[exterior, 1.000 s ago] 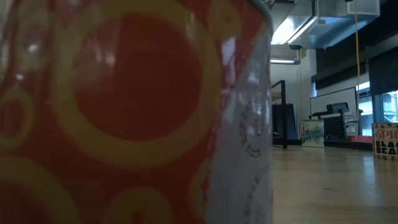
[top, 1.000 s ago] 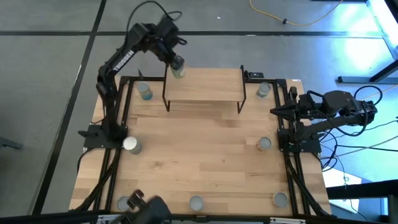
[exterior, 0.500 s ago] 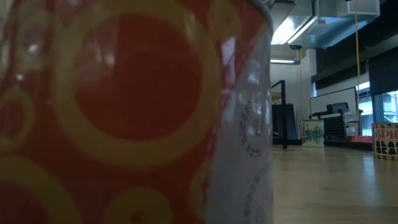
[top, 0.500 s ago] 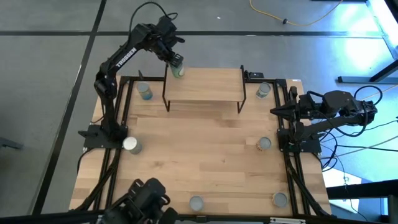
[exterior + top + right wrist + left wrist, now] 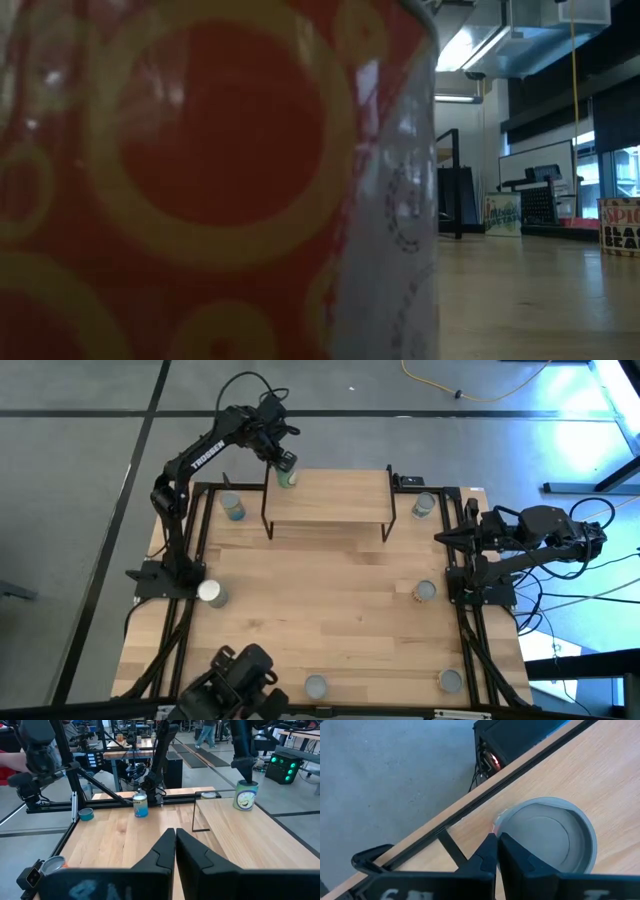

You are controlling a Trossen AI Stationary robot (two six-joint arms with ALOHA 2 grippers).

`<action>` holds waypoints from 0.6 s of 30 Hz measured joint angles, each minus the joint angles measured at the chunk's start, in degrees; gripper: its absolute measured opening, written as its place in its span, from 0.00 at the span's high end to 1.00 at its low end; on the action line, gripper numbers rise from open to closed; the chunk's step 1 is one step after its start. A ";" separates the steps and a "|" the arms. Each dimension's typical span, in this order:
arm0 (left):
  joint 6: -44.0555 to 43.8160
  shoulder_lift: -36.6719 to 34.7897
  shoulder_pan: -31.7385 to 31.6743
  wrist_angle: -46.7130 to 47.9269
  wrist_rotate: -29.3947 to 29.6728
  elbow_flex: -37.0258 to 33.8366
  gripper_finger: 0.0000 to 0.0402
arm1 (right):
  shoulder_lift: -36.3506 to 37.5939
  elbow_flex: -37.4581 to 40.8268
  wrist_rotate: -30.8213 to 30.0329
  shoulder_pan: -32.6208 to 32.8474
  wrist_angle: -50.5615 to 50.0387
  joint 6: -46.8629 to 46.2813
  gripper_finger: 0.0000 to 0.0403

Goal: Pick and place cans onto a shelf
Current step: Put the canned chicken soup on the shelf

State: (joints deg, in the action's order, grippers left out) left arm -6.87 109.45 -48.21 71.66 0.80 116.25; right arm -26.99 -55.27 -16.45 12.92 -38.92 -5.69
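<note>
You were working in a robotics lab or workshop, not a home. Your light-wood counter (image 5: 340,610) sat in a black metal frame (image 5: 190,620) on a grey concrete floor (image 5: 80,480) marked with dark lines, a yellow cable (image 5: 450,390) trailing across it far off. Beyond the counter stood more workbenches (image 5: 135,742) crowded with gear, a black computer case with green lights (image 5: 282,765), and people walking the aisle (image 5: 205,732). Ceiling ducting (image 5: 540,30) and strip lights (image 5: 465,45) hung overhead.

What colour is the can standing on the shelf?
Pale green with a silver top; the can shows best in the right wrist view.
</note>
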 joint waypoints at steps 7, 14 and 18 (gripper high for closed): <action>0.02 0.07 0.02 -0.70 -0.29 -0.07 0.94 | 0.01 0.00 0.00 -0.02 0.00 -0.02 0.96; 0.02 0.09 1.14 -0.71 1.23 -0.09 0.88 | 0.01 0.00 0.00 -0.02 0.00 -0.10 0.96; 0.04 0.09 1.86 -0.68 2.78 -0.11 0.86 | 0.00 0.00 0.00 0.00 0.00 -0.20 0.96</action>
State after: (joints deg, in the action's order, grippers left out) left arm -6.83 109.54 -46.35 70.98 3.58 116.14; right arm -26.99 -55.27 -16.45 12.92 -38.92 -5.89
